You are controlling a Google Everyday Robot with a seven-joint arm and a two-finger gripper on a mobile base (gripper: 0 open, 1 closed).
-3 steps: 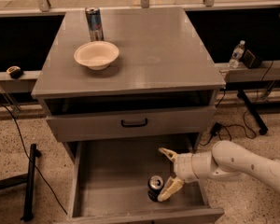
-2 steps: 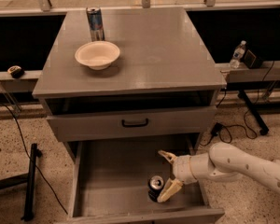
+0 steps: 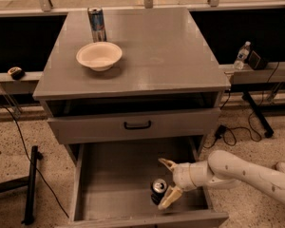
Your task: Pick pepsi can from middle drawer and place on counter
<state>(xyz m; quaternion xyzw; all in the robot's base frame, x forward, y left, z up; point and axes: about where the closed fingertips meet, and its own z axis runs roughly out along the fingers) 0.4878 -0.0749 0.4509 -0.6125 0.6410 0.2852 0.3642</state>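
The pepsi can [image 3: 157, 191], dark blue with a silver top, stands upright on the floor of the open middle drawer [image 3: 116, 175], near its front right. My gripper [image 3: 164, 183] reaches in from the right on a white arm. It is open, with one fingertip behind the can and the other finger beside the can's right side. The can sits at the mouth of the fingers, not enclosed. The grey counter [image 3: 156, 51] is the cabinet top above.
A white bowl [image 3: 99, 55] and a taller silver-and-blue can [image 3: 97, 23] stand on the counter's left half. The drawer above, with a black handle [image 3: 137, 125], sticks out slightly over the open one. A water bottle [image 3: 241, 56] stands at right, a black stand [image 3: 31, 184] at left.
My gripper has shifted slightly left and down toward the can, so its lower finger now lies closer against the can. The can has not moved.
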